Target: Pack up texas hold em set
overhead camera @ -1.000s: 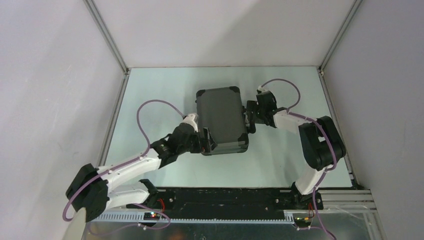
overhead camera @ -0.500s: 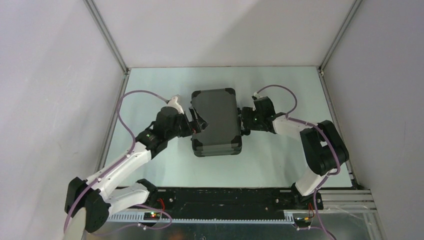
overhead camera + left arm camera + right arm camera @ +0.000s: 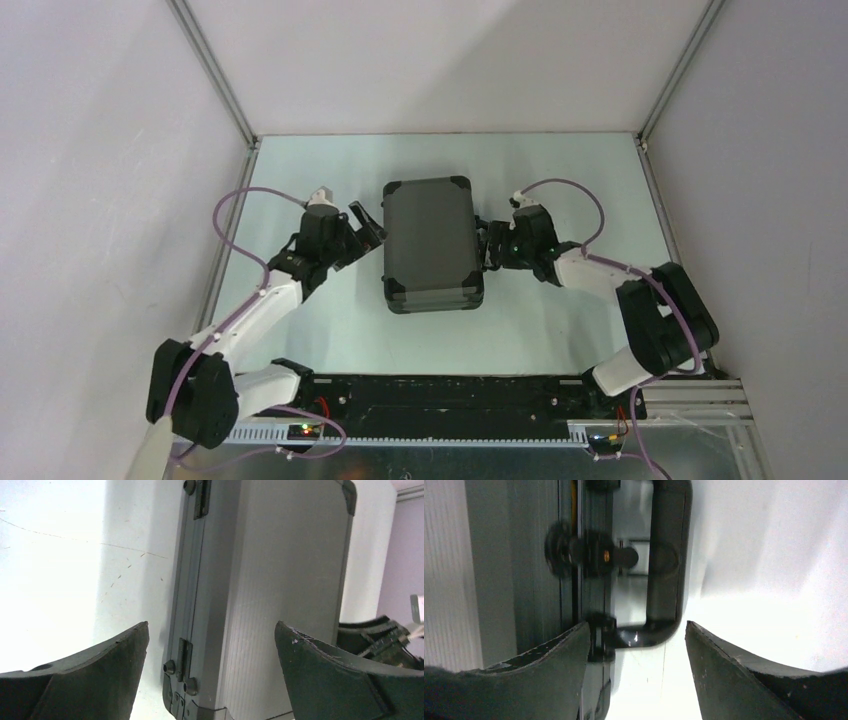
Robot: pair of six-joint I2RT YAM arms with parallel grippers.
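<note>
Top external, A: briefcase (image 3: 433, 245) lies flat and shut at mid-desk, long side running away from the arm bases. Chips and cards not in sight, likely inside.

B: Left end effector (image 3: 368, 226) sits just beside the hinge side, spread wide, holding nothing. Right end effector (image 3: 487, 246) is at the handle side. Right wrist view: fingers apart, the lower end of the handle (image 3: 667, 555) between them, no clamp visible. Nothing held there either.

A: Handling guess: hard shell, stiff, won't give under a squeeze. Ribbed lid looks smooth, so probably slippery. If full of chips, heavy for its size.

B: Too broad to pinch across the lid, I'd say. The handle is the one proper hold, a bar standing off the edge and slim enough to close on. Hinges (image 3: 201, 500) on the left side offer no purchase, only a face to push against.

A: Latch (image 3: 589, 555) is blurred, so I cannot tell whether it is fastened. Lifting by the handle could let the lid gape.

B: Room: bare desk (image 3: 560, 180) on all four sides of the case. Side walls (image 3: 120, 200) stand well apart from it. Sliding looks safe either way. Both arms flank it closely, so mind the elbows.
</note>
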